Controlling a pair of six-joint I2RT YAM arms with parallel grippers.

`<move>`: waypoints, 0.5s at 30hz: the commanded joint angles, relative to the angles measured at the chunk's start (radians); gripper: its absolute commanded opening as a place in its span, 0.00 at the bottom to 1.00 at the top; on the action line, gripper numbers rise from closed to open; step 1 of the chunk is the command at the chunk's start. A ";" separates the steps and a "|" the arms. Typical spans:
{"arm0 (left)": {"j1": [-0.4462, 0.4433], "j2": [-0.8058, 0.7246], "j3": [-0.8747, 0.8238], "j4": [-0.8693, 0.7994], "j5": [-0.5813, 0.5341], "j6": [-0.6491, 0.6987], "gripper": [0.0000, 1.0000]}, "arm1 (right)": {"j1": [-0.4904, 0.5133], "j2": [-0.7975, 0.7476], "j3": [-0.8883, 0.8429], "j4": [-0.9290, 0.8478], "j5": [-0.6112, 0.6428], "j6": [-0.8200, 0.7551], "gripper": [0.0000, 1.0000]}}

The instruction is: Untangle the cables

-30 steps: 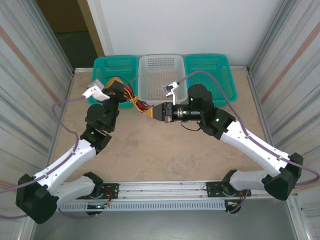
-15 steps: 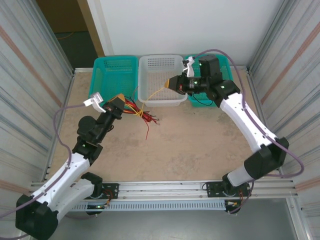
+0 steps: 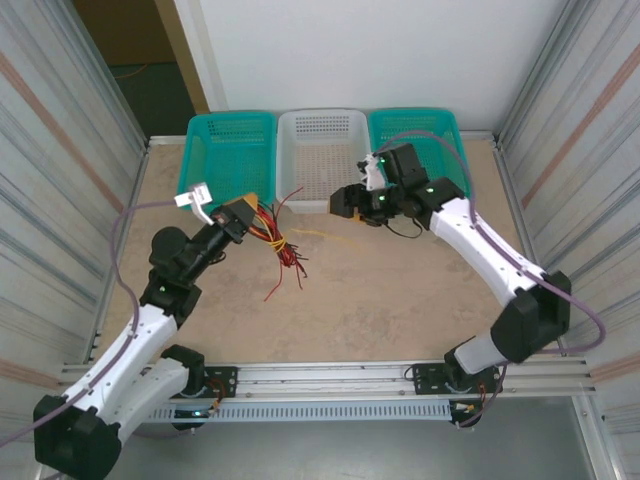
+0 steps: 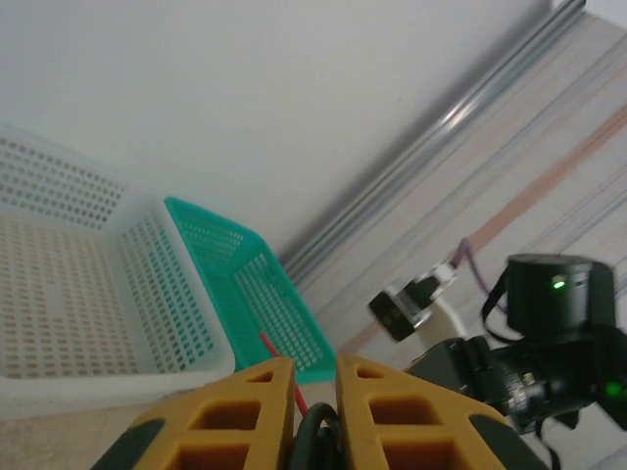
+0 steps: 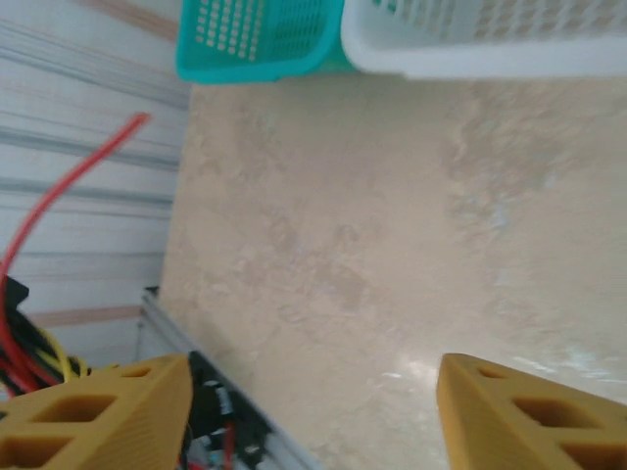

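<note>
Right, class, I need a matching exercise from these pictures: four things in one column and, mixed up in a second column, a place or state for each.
Things
1. left gripper
2. right gripper
3. white basket
4. pale yellow cable

Place or state
A. sticking out from the tangled cables
B. jaws closed on the tangled cables
C. jaws apart, nothing between them
D. between two teal baskets

Pairs: 1-B, 2-C, 3-D, 4-A

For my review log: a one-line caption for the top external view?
Mid-untangle: left gripper shut on the tangled cables; right gripper open beside a loose yellow cable.
</note>
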 commanded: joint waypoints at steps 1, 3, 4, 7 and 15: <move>0.032 0.053 0.109 -0.053 0.165 0.030 0.00 | -0.010 -0.097 0.095 -0.113 0.136 -0.148 0.73; 0.050 0.096 0.171 -0.122 0.240 0.051 0.00 | 0.023 -0.101 0.159 -0.158 0.174 -0.218 0.80; 0.052 0.108 0.197 -0.148 0.265 0.061 0.00 | 0.045 -0.103 0.177 -0.161 0.173 -0.247 0.80; 0.054 0.141 0.243 -0.169 0.332 0.070 0.00 | 0.149 -0.092 0.194 -0.115 0.115 -0.311 0.84; 0.054 0.172 0.231 -0.003 0.386 -0.055 0.00 | 0.288 0.013 0.168 0.048 -0.080 -0.296 0.87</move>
